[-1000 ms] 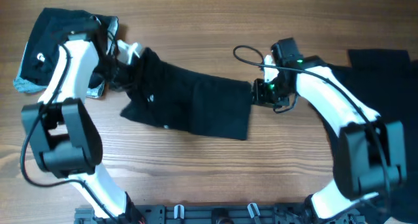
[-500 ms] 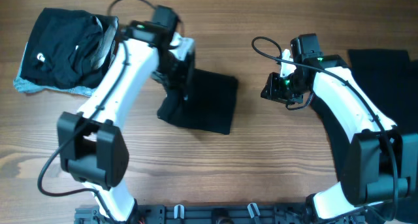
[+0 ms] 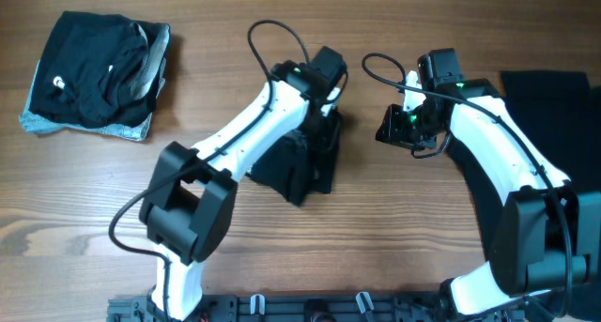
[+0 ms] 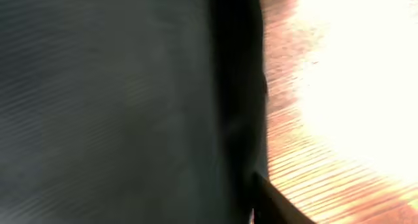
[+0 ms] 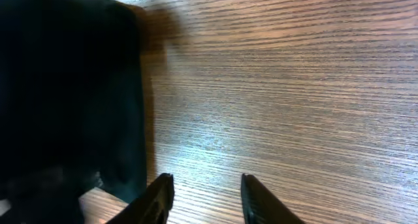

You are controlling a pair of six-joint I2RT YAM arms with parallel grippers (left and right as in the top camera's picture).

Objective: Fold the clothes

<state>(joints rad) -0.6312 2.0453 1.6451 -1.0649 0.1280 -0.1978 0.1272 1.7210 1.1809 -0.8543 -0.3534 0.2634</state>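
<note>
A black T-shirt lies bunched and partly folded at the table's middle. My left gripper is at its far right edge and is opening to let go of the cloth. In the left wrist view the blurred black cloth fills most of the frame and hides the jaws. My right gripper is open and empty just right of the shirt, low over bare wood. It also shows in the right wrist view, with the shirt's edge at the left.
A pile of black clothes on a light grey-blue piece lies at the far left. More black cloth lies at the right edge under my right arm. Wooden table.
My left gripper has swept from the far left to the centre right, dragging the shirt's left part over itself. The shirt is now narrower and bunched. The right gripper let go earlier and has stayed still.
</note>
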